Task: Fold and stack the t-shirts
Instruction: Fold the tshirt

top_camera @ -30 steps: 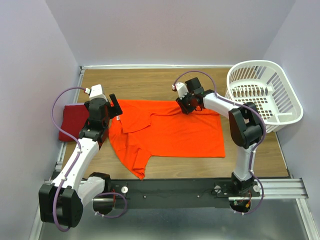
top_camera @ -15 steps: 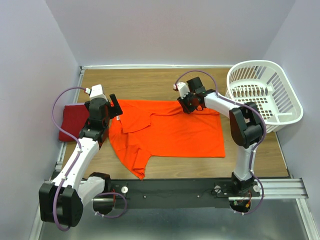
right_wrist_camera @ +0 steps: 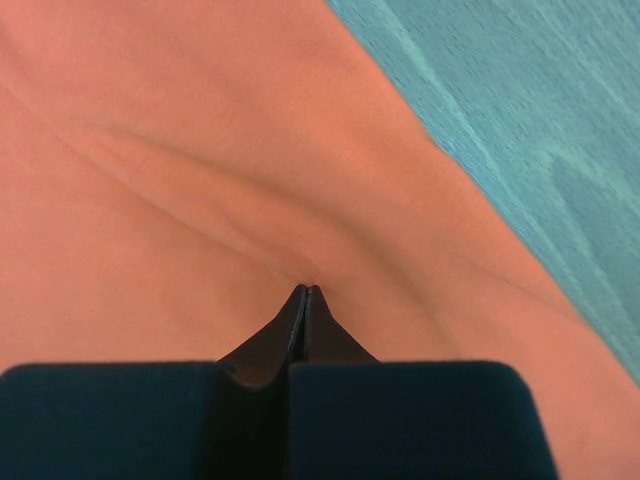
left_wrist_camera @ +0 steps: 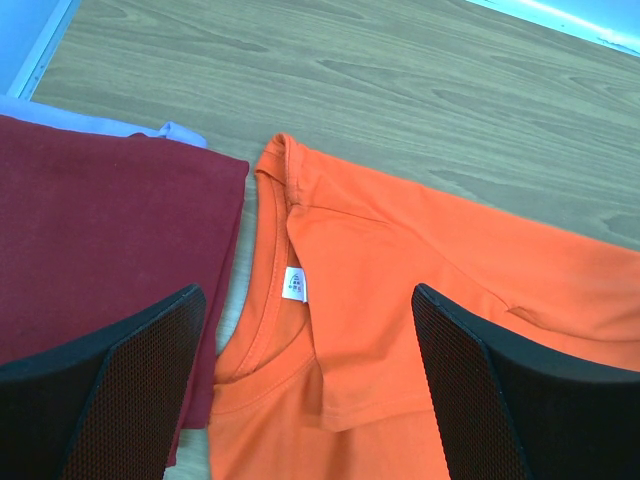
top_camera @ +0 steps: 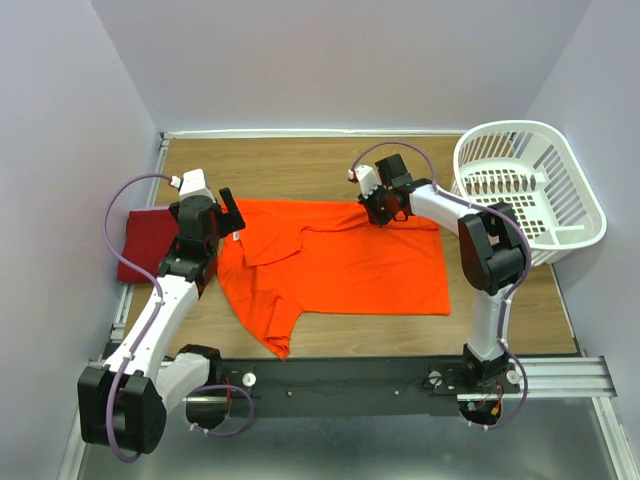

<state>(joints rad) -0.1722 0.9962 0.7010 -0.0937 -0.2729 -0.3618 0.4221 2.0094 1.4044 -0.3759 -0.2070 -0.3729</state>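
Right wrist cam: right gripper (right_wrist_camera: 305, 295) has just snapped shut, pinching a little ridge of the orange shirt (right_wrist_camera: 200, 150) at its far edge, so the grab for the fold looks set. Left gripper (left_wrist_camera: 308, 300) hovers spread wide over the collar. The shirt lies flat mid-table, long axis left-right, collar toward the crimson shirt (left_wrist_camera: 100, 220), hem toward the basket (top_camera: 590, 215).

Wooden table (top_camera: 300, 165), orange-red t-shirt (top_camera: 350, 265) spread at centre, folded crimson t-shirt (top_camera: 140, 245) at 9 o'clock, white lattice basket (top_camera: 520, 126) at 2 o'clock
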